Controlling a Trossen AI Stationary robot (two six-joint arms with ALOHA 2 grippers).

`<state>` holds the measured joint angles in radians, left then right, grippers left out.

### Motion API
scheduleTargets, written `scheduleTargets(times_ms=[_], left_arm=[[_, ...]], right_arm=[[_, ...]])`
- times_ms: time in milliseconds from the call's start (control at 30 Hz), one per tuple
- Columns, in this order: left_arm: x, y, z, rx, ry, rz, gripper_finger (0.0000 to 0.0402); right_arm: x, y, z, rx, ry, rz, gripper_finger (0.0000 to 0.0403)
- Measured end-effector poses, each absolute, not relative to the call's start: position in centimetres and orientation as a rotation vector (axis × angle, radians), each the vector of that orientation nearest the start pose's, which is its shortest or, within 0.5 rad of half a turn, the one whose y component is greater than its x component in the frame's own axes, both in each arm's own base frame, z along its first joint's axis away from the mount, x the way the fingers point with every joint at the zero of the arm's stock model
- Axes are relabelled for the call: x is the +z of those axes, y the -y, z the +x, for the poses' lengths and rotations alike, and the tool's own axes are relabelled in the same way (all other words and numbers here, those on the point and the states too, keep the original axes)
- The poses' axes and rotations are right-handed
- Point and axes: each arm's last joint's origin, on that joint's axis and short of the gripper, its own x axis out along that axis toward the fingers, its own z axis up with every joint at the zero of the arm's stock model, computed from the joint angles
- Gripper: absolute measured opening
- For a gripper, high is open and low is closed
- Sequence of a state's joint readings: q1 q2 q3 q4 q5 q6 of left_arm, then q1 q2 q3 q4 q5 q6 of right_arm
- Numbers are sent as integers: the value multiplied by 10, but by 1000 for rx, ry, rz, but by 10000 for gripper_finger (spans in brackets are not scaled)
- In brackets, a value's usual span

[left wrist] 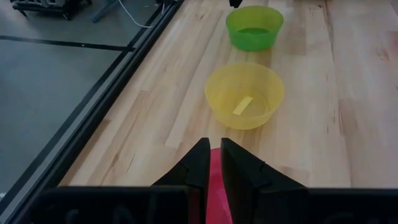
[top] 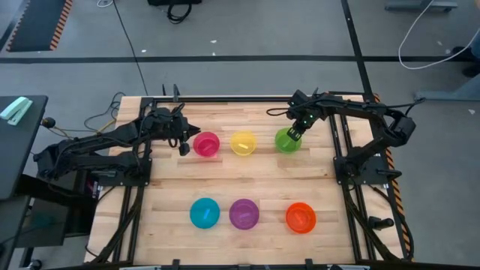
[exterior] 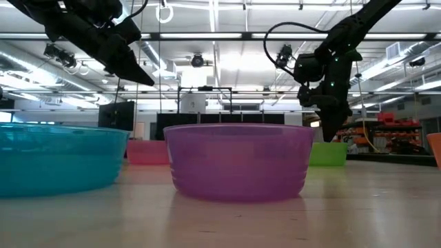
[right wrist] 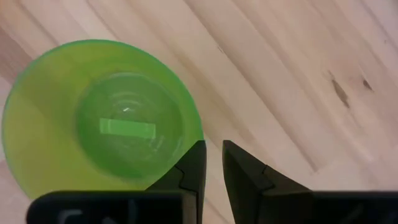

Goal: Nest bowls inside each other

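Looking straight down, I have six bowls on the wooden tabletop (top: pixel 172 187) in two rows of three, none nested yet. The row toward the far edge runs pink bowl (top: pixel 206 144), yellow bowl (top: pixel 243 142), green bowl (top: pixel 286 140) from left to right; the row toward the near edge runs blue bowl (top: pixel 204 213), purple bowl (top: pixel 244 214), orange bowl (top: pixel 301 217).

My left hand (top: pixel 182 144) sits just beside the pink bowl on its left-edge side. In the left wrist view its fingers (left wrist: pixel 198 167) stand close together with the pink bowl's rim showing in the narrow gap between them, but they are well above the table, clear of the bowl and not pinching it.

My right hand (top: pixel 297 133) is over the green bowl's side nearest the right edge of the tabletop. From its wrist camera the fingers (right wrist: pixel 194 163) are nearly together, one over the bowl's rim and the other over bare wood outside it; I can't tell whether they actually clamp the wall.

The near-row bowls stand well apart from both hands.
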<state>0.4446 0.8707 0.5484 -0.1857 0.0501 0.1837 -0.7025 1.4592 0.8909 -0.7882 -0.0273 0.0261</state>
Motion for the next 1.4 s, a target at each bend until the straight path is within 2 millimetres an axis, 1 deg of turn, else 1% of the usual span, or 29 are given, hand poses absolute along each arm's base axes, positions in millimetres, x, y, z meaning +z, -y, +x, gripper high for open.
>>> scheduleTargets(times_ms=[167,467,767,900,1033,1167,1400], left_arm=[[237,-78,168,340,-537,39,48],[237,-78,168,342,-538,35,48],[237,-78,168,342,-537,35,48],[237,-78,168,341,-537,34,48],[237,-78,168,341,-537,34,48],[237,-78,168,342,-537,34,48],[237,-78,168,342,-537,34,48]], right_arm=[[186,162,192,-581,-1302,527,61],[184,158,194,-569,-1299,532,61],[166,151,187,-573,-1323,552,61],[161,150,186,-569,-1323,547,61],[162,151,188,-572,-1298,538,46],[163,153,191,-572,-1260,528,12],[163,154,191,-578,-1250,530,7]])
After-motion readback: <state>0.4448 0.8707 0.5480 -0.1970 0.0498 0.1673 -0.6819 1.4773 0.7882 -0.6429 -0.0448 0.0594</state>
